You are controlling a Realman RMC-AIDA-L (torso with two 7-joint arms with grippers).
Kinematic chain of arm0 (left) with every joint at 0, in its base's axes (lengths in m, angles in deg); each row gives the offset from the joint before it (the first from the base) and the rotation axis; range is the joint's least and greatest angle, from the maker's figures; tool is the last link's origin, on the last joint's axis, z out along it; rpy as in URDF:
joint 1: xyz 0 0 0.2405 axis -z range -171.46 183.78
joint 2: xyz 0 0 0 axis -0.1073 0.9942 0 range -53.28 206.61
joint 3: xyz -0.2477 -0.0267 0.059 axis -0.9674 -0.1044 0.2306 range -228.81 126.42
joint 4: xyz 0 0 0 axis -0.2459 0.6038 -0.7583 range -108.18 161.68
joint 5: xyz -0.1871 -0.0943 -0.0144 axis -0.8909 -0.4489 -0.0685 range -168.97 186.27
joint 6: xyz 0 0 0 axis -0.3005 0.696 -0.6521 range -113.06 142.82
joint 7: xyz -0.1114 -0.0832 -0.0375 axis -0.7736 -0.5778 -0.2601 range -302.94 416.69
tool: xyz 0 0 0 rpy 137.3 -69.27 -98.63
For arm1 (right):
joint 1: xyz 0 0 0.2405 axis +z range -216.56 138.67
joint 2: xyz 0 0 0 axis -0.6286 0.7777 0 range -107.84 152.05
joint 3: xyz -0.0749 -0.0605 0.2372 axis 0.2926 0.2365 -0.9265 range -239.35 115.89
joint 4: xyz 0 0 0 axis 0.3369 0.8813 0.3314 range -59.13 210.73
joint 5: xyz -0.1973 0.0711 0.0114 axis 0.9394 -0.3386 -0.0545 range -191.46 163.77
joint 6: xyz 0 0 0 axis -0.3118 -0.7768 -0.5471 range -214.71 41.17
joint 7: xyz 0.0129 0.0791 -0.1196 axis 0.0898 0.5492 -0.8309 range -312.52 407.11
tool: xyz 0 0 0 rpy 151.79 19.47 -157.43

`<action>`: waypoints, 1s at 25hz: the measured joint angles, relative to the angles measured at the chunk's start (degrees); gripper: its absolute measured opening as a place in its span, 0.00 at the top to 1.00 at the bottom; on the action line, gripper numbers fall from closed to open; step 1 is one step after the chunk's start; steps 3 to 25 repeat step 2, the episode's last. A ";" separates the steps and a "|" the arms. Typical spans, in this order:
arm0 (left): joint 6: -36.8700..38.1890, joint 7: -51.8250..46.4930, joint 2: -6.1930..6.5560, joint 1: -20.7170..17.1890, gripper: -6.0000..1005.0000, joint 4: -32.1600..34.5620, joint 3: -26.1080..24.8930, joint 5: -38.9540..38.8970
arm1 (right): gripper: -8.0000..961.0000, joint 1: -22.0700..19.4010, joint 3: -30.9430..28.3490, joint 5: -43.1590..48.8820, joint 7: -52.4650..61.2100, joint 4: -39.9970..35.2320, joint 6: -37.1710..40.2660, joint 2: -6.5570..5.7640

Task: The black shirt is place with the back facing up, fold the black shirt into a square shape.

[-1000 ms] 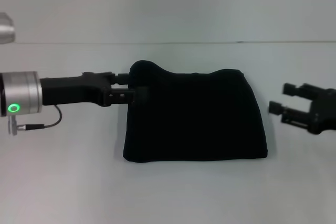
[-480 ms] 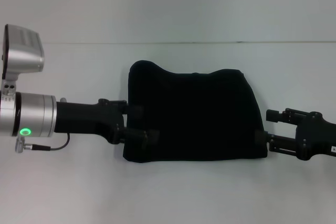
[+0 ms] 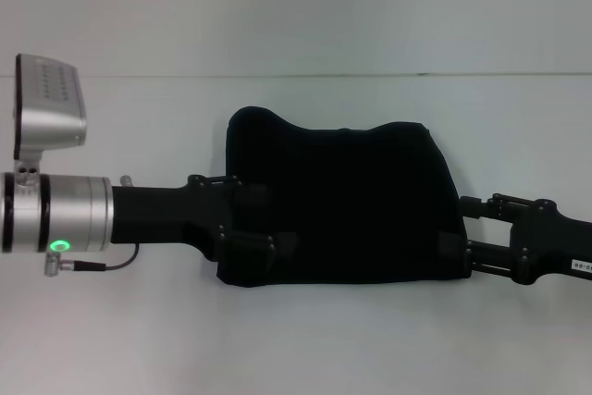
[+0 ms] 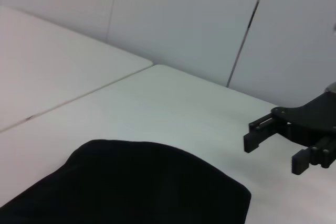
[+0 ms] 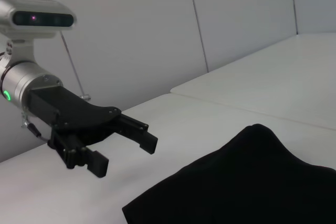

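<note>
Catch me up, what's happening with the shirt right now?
The black shirt lies on the white table, already folded into a compact, roughly square bundle. The left hand and the right hand are at its opposite near corners, both with fingers open, their tips at or over the fabric edge. Neither has closed on the cloth.

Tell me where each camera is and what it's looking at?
Head view: up on the robot's head, looking down at the black shirt, with left gripper and right gripper at its sides.
Left wrist view: on the left arm, looking across the shirt at the right gripper.
Right wrist view: on the right arm, looking across at the left gripper.
All three show the shirt.
</note>
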 joint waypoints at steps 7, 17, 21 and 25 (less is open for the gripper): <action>-0.11 0.13 -0.21 0.04 0.08 -0.28 0.17 0.12 | 0.24 0.36 0.02 0.00 -0.36 0.67 -0.63 0.00; -0.11 0.13 -0.21 0.04 0.08 -0.28 0.17 0.12 | 0.24 0.36 0.02 0.00 -0.36 0.67 -0.63 0.00; -0.11 0.13 -0.21 0.04 0.08 -0.28 0.17 0.12 | 0.24 0.36 0.02 0.00 -0.36 0.67 -0.63 0.00; -0.11 0.13 -0.21 0.04 0.08 -0.28 0.17 0.12 | 0.24 0.36 0.02 0.00 -0.36 0.67 -0.63 0.00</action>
